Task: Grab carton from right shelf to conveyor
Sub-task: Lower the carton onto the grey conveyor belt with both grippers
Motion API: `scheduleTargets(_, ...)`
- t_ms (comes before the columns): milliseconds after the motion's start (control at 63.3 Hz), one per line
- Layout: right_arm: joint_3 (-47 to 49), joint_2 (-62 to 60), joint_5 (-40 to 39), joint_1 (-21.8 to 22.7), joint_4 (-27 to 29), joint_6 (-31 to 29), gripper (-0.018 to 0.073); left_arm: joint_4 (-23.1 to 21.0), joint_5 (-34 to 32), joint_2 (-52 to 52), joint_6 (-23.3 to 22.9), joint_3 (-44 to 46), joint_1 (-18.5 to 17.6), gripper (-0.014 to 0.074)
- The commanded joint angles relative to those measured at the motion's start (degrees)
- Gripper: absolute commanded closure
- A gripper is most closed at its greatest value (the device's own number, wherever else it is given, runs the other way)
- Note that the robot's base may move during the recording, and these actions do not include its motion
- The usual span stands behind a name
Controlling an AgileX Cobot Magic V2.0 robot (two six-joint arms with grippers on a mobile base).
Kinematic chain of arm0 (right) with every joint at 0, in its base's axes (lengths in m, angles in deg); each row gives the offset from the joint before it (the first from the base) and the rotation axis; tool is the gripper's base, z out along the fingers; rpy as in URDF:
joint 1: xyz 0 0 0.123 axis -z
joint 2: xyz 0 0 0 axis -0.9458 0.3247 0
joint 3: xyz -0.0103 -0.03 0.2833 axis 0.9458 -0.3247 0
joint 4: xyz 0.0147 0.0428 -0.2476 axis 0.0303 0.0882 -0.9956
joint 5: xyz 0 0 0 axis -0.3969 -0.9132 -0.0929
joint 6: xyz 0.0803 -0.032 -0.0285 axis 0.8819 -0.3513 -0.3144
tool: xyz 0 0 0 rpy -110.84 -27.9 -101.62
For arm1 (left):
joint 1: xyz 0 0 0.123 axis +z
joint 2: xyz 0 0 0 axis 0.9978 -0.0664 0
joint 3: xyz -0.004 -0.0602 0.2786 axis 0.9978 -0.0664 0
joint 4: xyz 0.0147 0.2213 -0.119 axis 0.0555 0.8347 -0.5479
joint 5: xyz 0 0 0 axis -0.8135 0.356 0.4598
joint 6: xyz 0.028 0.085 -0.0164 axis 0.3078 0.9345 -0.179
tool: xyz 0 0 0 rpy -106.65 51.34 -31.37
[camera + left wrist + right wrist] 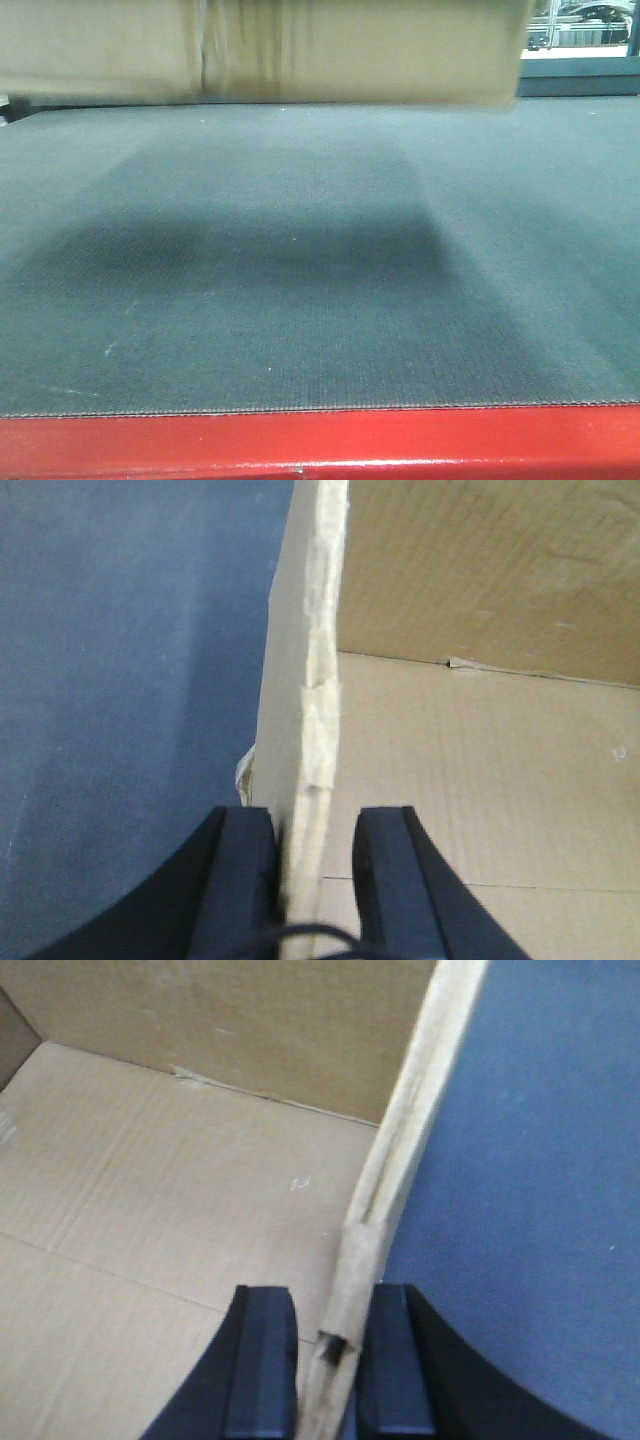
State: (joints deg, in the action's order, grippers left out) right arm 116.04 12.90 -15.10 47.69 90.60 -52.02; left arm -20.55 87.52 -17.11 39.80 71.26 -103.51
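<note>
While the carton (pixel 260 50) is being held over the conveyor (pixel 320 300), opposite walls being clamped, by left pincer (pixel 315 830), by right pincer (pixel 328 1310)

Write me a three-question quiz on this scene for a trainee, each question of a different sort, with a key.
1. True or false: the left gripper is clamped on a blue plastic bin.
2. What sits between the fingers of the right gripper? A) a side wall of the carton; B) a steel shelf rail; C) nothing.
3. Fill in: the conveyor has a near frame edge coloured ____.
Key: 1 false, it straddles a carton wall; 2 A; 3 red.
</note>
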Motion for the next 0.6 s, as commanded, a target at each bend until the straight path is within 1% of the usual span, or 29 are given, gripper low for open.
scheduleTargets(0, 0.5, 3.0, -5.0, 1.4, -2.0, -1.4, 0.0618, 0.5, -1.4, -2.5, 2.0, 0.4, 1.3, 0.0611)
scheduleTargets(95, 0.5, 6.4, -6.0, 1.6, -2.0, -1.4, 0.0618, 0.5, -2.3, -5.5, 2.6, 0.4, 1.5, 0.0611)
scheduleTargets(253, 0.5, 10.8, -7.0, 1.6, -2.1, -1.4, 0.0616, 1.7, -2.5, -9.9, 2.6, 0.4, 1.5, 0.0611)
scheduleTargets(332, 0.5, 11.8, -7.2, 1.6, -2.1, -1.4, 0.0568, 2.0, -2.5, -11.1, 2.6, 0.4, 1.5, 0.0611)
scheduleTargets(363, 0.5, 11.9, -7.2, 1.6, -2.1, -1.4, 0.0529, 2.1, -2.5, -11.4, 2.7, 0.4, 1.5, 0.0611)
scheduleTargets(411, 0.5, 11.9, -7.4, 1.6, -2.1, -1.4, 0.0433, 2.4, -2.5, -11.7, 3.0, 0.4, 1.5, 0.0601)
scheduleTargets(442, 0.5, 11.9, -7.7, 1.6, -2.1, -1.4, 0.0363, 2.7, -2.5, -11.8, 3.1, 0.4, 1.5, 0.0580)
scheduleTargets(474, 0.5, 11.9, -7.6, 1.6, -2.1, -1.4, 0.0288, 2.9, -2.5, -11.8, 3.1, 0.4, 1.5, 0.0534)
scheduleTargets(521, 0.6, 11.8, -7.5, 1.6, -2.1, -1.4, 0.0130, 2.9, -2.4, -11.8, 3.5, 0.4, 1.5, 0.0454)
scheduleTargets(537, 0.6, 11.8, -7.5, 1.6, -2.1, -1.4, 0.0111, 2.9, -2.4, -11.8, 3.5, 0.4, 1.5, 0.0423)
scheduleTargets(553, 0.6, 11.7, -7.4, 1.6, -2.1, -1.4, 0.0073, 2.9, -2.4, -11.8, 3.6, 0.4, 1.5, 0.0370)
scheduleTargets(568, 0.6, 11.6, -7.4, 1.6, -2.2, -1.4, 0.0038, 2.9, -2.2, -11.8, 3.8, 0.4, 1.5, 0.0370)
scheduleTargets(584, 0.6, 11.5, -7.4, 1.6, -2.2, -1.4, 0.0005, 2.9, -2.2, -11.7, 4.0, 0.6, 1.5, 0.0311)
